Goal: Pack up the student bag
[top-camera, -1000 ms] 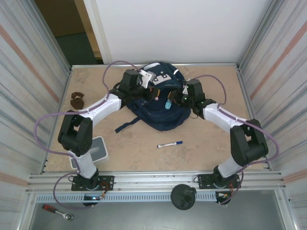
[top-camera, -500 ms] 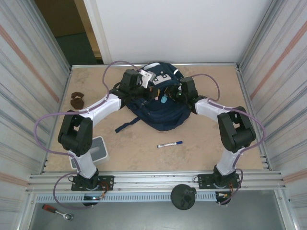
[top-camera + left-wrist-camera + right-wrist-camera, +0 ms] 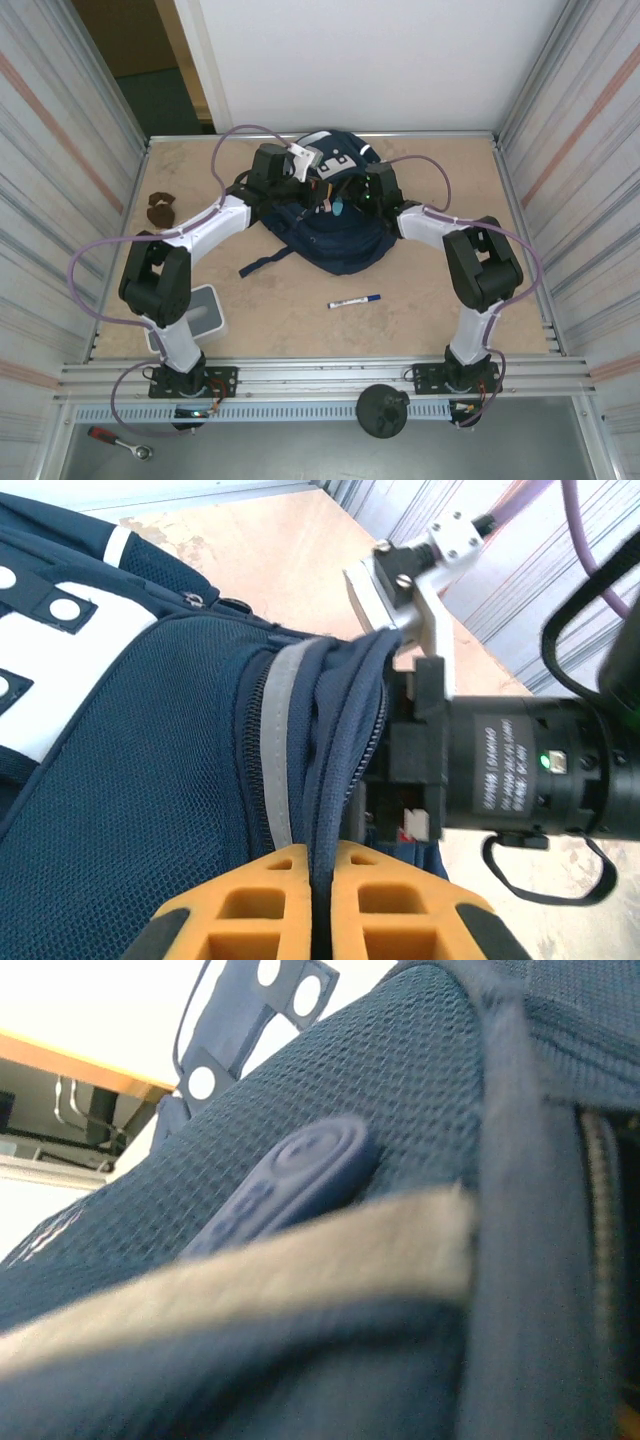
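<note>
Student bag lies beyond a marker, at the table's far middle. Left gripper is pinched tight on its opening rim (grey trim beside the zip); right gripper sits at the mouth just opposite, jaws apart, though how wide their spread is impossible to tell.

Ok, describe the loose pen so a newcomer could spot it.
Start at the big navy-blue fabric backpack at the far middle of the tan table, then come toward the near edge. There lies a slim white marker pen with a blue cap. It is thin and stick-shaped, unlike the squat pale box beside the left arm.
</note>
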